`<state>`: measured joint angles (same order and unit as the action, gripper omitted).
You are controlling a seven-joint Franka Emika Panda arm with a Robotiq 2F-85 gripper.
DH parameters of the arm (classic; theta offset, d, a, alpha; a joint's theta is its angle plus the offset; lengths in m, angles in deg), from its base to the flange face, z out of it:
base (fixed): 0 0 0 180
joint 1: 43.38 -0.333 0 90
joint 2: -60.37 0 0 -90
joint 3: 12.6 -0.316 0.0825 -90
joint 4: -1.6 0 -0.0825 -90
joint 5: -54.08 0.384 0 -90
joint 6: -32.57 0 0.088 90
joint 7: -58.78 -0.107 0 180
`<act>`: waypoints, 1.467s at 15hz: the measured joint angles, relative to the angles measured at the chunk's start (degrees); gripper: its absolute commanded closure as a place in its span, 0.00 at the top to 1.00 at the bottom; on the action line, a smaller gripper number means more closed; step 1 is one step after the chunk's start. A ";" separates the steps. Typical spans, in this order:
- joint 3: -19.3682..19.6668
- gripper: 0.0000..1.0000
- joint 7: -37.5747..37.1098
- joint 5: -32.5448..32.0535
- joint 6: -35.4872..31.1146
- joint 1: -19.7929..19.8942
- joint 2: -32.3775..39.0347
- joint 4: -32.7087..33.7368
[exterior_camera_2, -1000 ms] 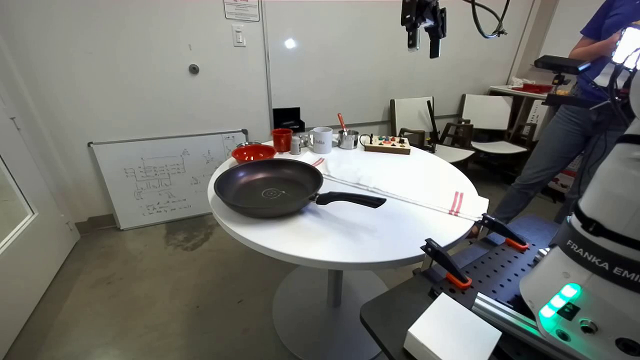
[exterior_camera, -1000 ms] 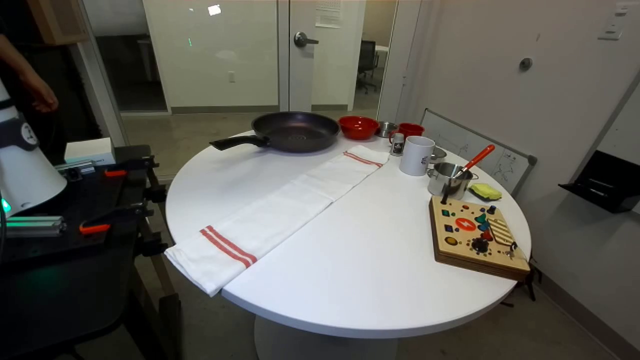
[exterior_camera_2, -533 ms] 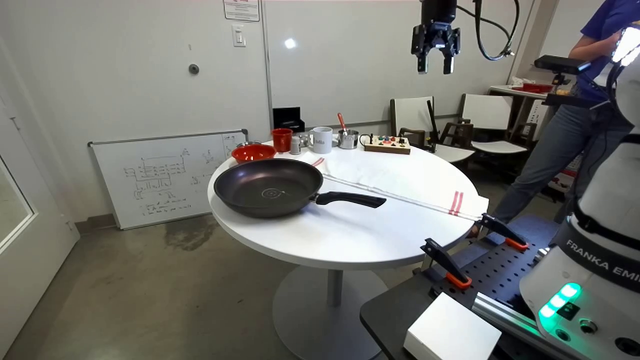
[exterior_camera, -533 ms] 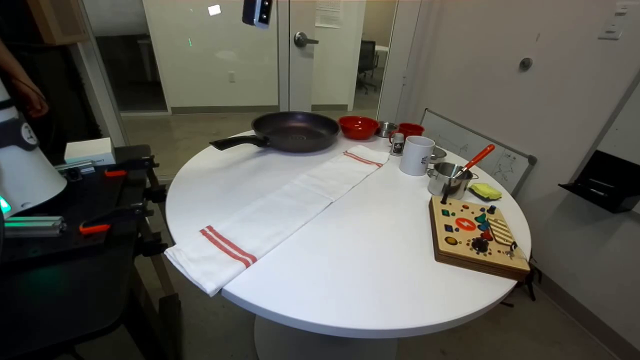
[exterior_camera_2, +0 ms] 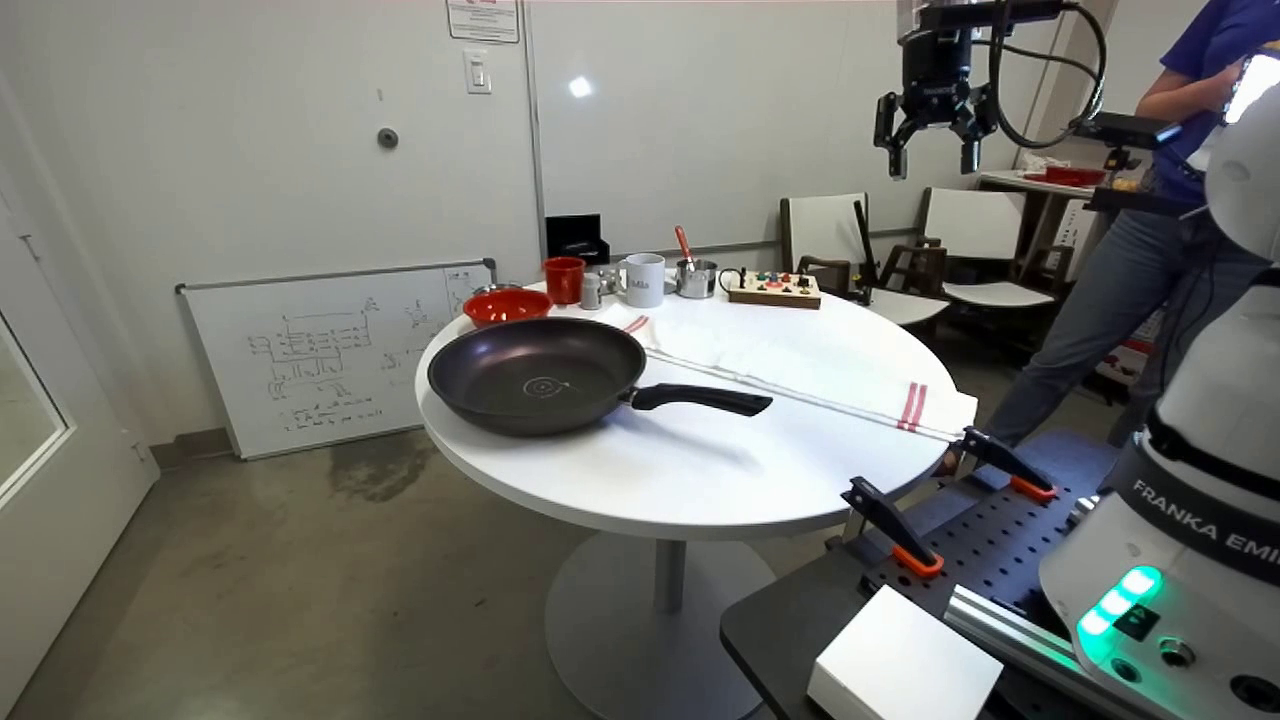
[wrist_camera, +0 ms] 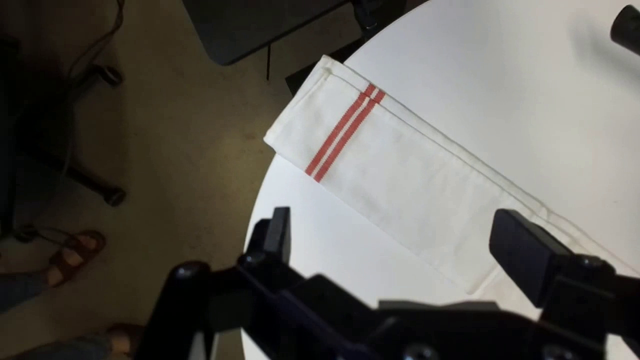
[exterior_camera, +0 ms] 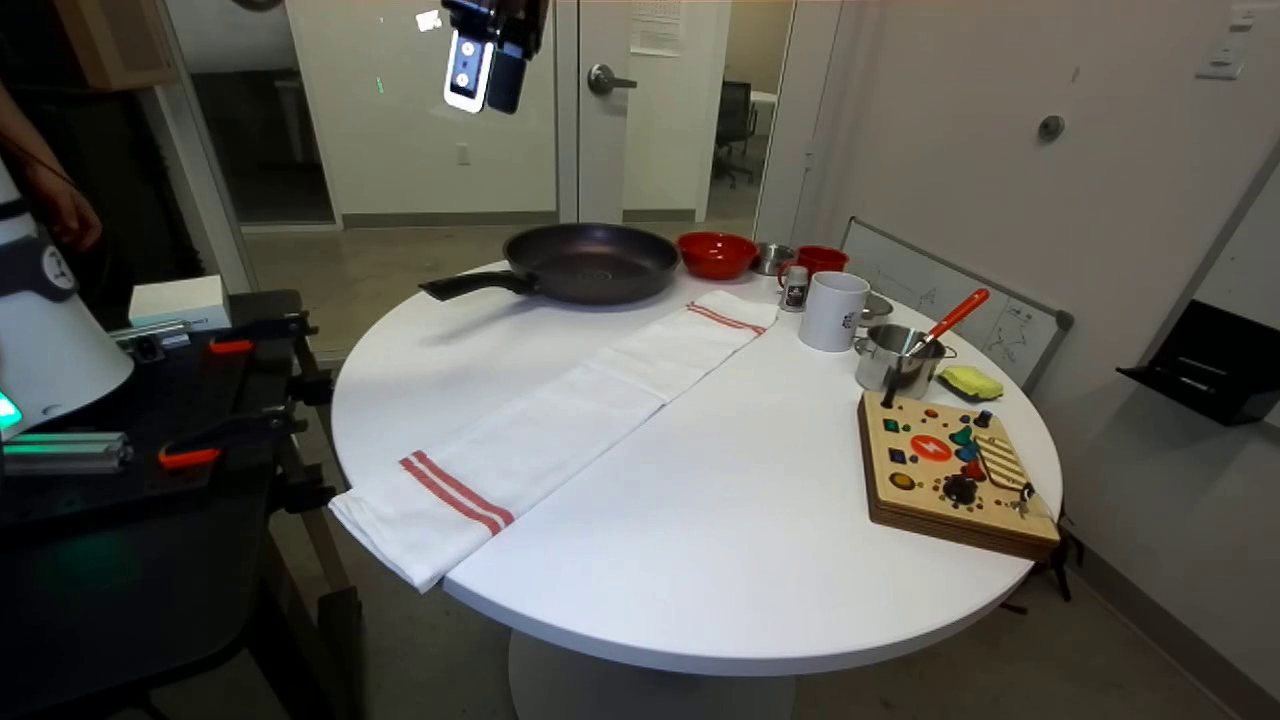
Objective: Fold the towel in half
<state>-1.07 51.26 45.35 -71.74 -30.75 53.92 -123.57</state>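
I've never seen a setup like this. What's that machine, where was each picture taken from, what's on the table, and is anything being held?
The machine is a robot arm with a two-fingered gripper at its end. The exterior views look at the table from two spots away from the arm; the wrist view is taken from the arm itself, looking down past the black fingers. Stretched across the round white table is a long white towel with red stripes, one end poking past the edge. Also on it are a dark frying pan, a red bowl, a white mug, a steel pot and a wooden board with knobs. Nothing is held: the gripper hangs open in the air. The job is folding that towel in half.
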 measured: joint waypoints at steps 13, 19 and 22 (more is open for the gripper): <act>0.00 1.00 -18.62 -5.68 1.33 1.41 0.30 -6.52; 0.54 1.00 -18.75 -3.90 1.73 1.84 0.23 -6.51; 2.35 1.00 -20.67 0.46 2.02 3.48 -0.40 -6.68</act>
<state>1.27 30.58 45.81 -69.72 -27.27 53.52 -130.25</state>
